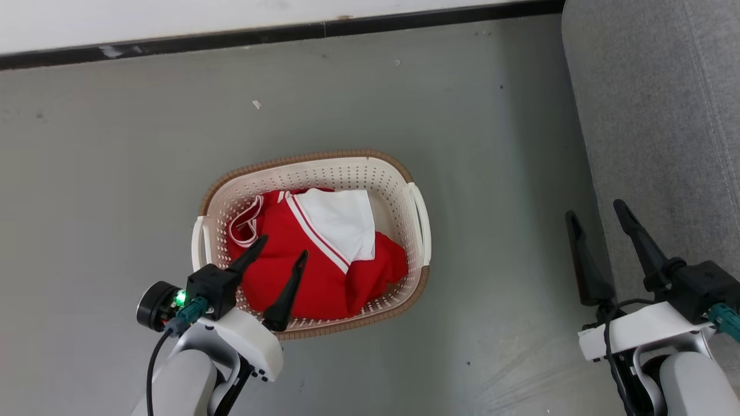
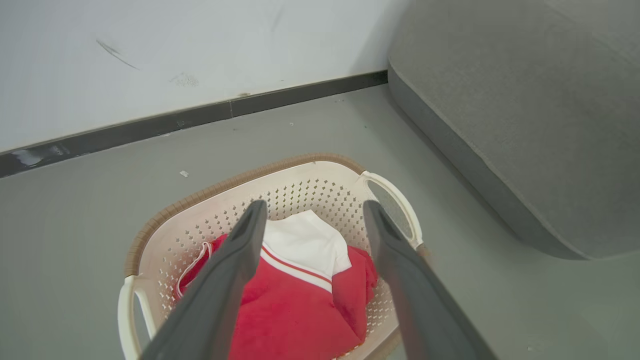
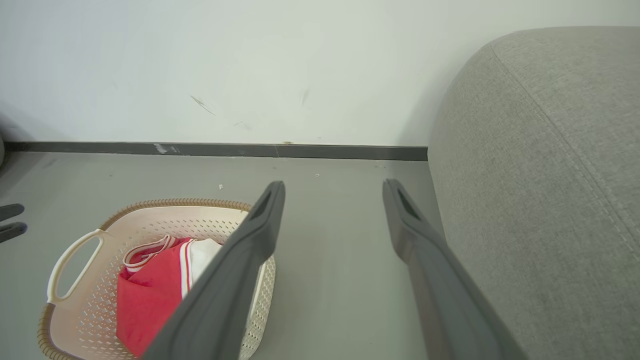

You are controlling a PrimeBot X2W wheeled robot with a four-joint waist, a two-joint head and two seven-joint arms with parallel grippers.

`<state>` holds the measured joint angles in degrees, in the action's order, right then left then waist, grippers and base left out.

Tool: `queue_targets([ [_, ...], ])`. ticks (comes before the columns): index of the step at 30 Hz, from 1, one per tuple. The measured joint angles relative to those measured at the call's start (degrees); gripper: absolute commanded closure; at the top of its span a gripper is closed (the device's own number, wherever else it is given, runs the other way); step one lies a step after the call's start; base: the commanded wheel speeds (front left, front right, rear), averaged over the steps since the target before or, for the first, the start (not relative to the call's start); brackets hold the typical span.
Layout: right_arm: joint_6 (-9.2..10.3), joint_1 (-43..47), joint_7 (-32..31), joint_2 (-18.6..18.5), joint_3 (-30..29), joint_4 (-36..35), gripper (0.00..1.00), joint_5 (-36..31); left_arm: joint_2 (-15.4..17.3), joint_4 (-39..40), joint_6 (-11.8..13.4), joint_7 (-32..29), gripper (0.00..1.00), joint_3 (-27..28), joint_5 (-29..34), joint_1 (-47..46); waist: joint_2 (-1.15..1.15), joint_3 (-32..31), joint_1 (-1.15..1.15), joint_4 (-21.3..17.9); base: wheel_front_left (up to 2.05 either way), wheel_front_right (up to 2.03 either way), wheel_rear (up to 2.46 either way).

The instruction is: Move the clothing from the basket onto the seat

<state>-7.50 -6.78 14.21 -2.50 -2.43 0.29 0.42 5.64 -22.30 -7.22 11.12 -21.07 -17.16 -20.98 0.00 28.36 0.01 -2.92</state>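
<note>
Rightward, grey floor (image 1: 497, 231) lies between the basket (image 1: 306, 159) and the seat (image 1: 665, 115).

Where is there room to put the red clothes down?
The sofa is bare wherever it shows. The floor between basket and sofa is bare too, as is the strip from basket to wall. The basket is crowded: clothes cover most of its bottom, with the open left gripper over them.
</note>
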Motion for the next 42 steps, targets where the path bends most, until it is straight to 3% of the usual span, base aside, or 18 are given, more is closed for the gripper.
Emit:
queue_targets([
  [18, 0.0, -6.01, 0.1, 0.0, -0.31, -2.42, 0.0, 0.1, -0.04, -7.12, 0.29, -6.53, 0.0, 0.77, 0.24, -8.71, 0.0, 10.08, 0.0, -1.91, 0.0, 0.0, 0.0],
  [42, 0.0, -10.89, 0.16, 0.0, 0.29, -3.82, 0.0, 0.89, 0.03, -15.22, 1.1, -7.55, 0.0, 1.94, 0.79, -17.63, 0.0, 20.26, 0.0, -4.49, 0.0, 0.0, 0.0],
])
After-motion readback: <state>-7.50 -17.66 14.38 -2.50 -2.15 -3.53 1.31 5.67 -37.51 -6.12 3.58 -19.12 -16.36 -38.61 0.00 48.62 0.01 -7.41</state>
